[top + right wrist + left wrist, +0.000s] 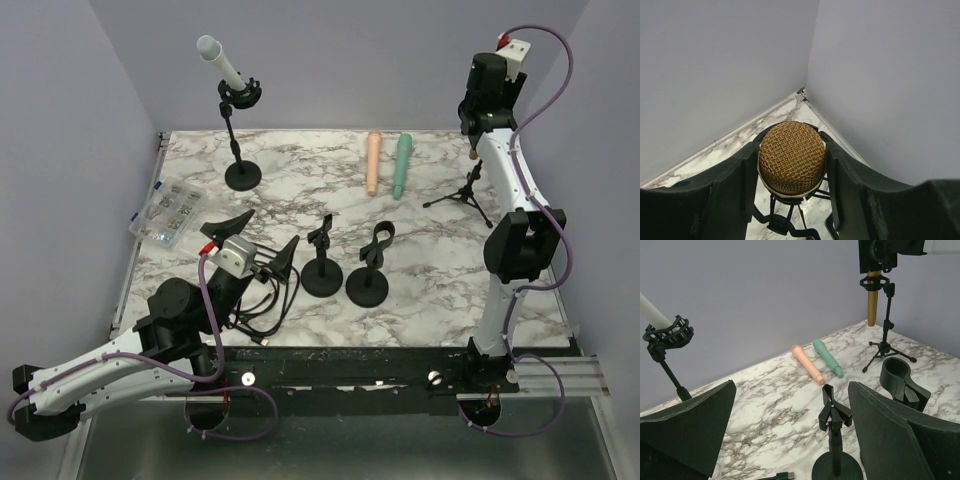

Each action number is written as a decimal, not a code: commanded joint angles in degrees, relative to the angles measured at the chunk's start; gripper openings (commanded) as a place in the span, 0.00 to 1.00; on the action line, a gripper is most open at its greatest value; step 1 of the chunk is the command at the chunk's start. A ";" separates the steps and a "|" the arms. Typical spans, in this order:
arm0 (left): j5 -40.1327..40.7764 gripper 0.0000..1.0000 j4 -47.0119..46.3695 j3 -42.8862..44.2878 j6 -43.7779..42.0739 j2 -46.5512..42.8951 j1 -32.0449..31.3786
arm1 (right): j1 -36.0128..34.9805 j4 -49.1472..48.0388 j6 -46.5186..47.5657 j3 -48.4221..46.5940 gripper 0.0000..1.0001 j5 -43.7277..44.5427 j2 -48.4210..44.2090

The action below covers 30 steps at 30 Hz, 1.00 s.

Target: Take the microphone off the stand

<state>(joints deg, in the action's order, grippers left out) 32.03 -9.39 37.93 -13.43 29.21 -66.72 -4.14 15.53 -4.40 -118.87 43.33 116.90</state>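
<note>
Right gripper (791,150) clamped on gold microphone (791,161) grille, contact both sides. Lift straight up along the shaft, slowly, so the tripod stand (886,345) stays untipped.

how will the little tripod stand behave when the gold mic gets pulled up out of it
Likely tippy: the tripod stand has thin, narrow-spread legs and carries the gold microphone high, so it may lift or topple with the pull. The mic's mesh head is round, so the right pincer closed on it might slip.
</note>
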 commanded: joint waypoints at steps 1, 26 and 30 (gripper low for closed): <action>-1.63 0.97 0.62 1.67 0.94 -0.17 -0.47 | 0.19 -0.99 1.47 -4.13 0.42 -1.81 -0.24; -0.72 0.97 0.69 1.79 0.42 -0.48 -0.61 | 0.19 -8.66 3.72 -1.71 0.25 -8.26 -19.44; -1.31 0.97 1.02 2.00 0.85 -0.48 -0.70 | 0.19 -12.32 -0.31 1.90 0.22 -13.52 -24.57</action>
<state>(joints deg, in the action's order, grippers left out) 31.62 -7.99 38.13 -13.21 29.15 -66.89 -4.14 8.12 -1.17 -120.16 36.21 96.44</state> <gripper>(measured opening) 0.971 0.565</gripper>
